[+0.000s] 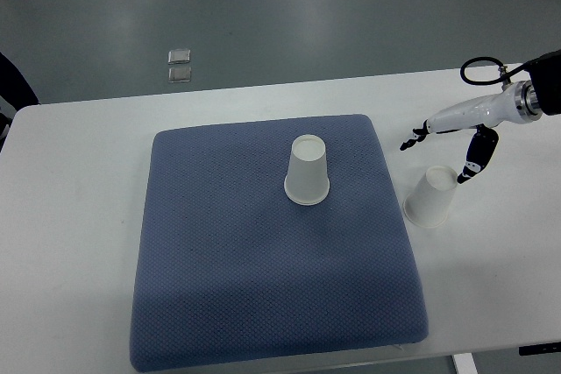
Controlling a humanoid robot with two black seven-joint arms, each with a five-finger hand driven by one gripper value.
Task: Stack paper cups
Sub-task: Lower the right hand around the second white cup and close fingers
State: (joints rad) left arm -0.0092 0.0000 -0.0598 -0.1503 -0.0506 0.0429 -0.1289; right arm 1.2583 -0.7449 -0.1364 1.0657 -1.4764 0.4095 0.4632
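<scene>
One white paper cup stands upside down near the middle of the blue cushion. A second white paper cup stands upside down on the white table, just off the cushion's right edge. My right hand comes in from the right edge and hovers just above and behind that second cup. Its fingers are spread and its thumb points down beside the cup's top. It holds nothing. The left arm does not show.
The white table carries the cushion, with bare strips on every side. Its far edge runs across the top, with grey floor beyond. A small clear object lies on the floor. A black cable loops at the right wrist.
</scene>
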